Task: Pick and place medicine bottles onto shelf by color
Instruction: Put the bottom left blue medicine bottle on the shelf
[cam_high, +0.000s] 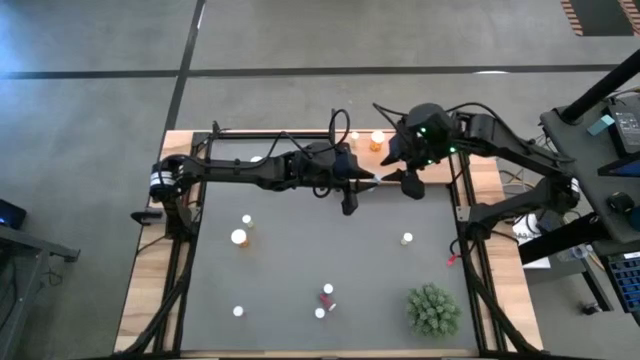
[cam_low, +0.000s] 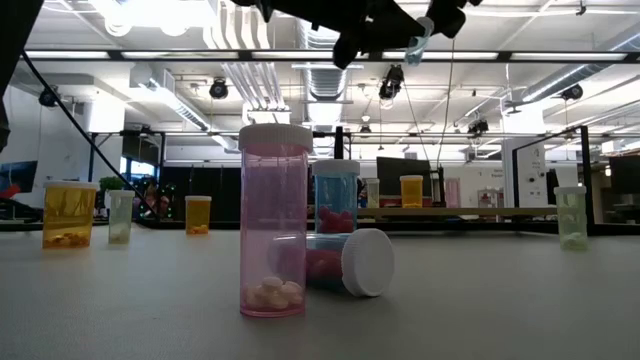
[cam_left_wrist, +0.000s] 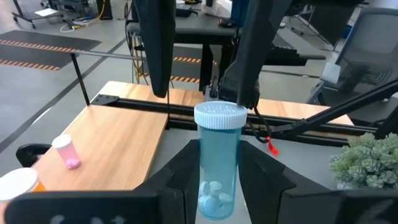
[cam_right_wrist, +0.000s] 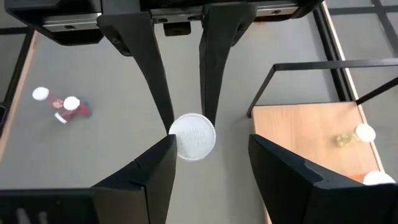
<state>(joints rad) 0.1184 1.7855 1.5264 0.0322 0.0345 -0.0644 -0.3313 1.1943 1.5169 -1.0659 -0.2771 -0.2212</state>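
My left gripper (cam_left_wrist: 219, 149) is shut on a blue medicine bottle (cam_left_wrist: 217, 165) with a white cap (cam_right_wrist: 193, 137) and pale pills at its bottom. It holds the bottle in the air over the far middle of the mat (cam_high: 300, 260). My right gripper (cam_right_wrist: 211, 140) hangs open just above, one finger (cam_left_wrist: 157, 56) on each side of the cap; whether either touches it I cannot tell. The shelf (cam_right_wrist: 305, 143) lies at the far edge. On it are a pink bottle (cam_left_wrist: 65, 152), a pale green one (cam_right_wrist: 351, 137) and an orange one (cam_high: 377, 140). My left gripper pinches the blue bottle's body (cam_left_wrist: 205, 171) between its two fingers, below the cap. The fingers come nearly level from the table's left side. The bottle stands upright in the hold, cap up, lifted clear of the mat.
More bottles stand scattered on the mat: an orange one (cam_high: 240, 237) at the left, a white-capped one (cam_high: 407, 238) at the right and a pink one (cam_low: 273, 220) near the front beside a fallen bottle (cam_low: 340, 262). A green spiky plant (cam_high: 433, 310) sits at the near right.
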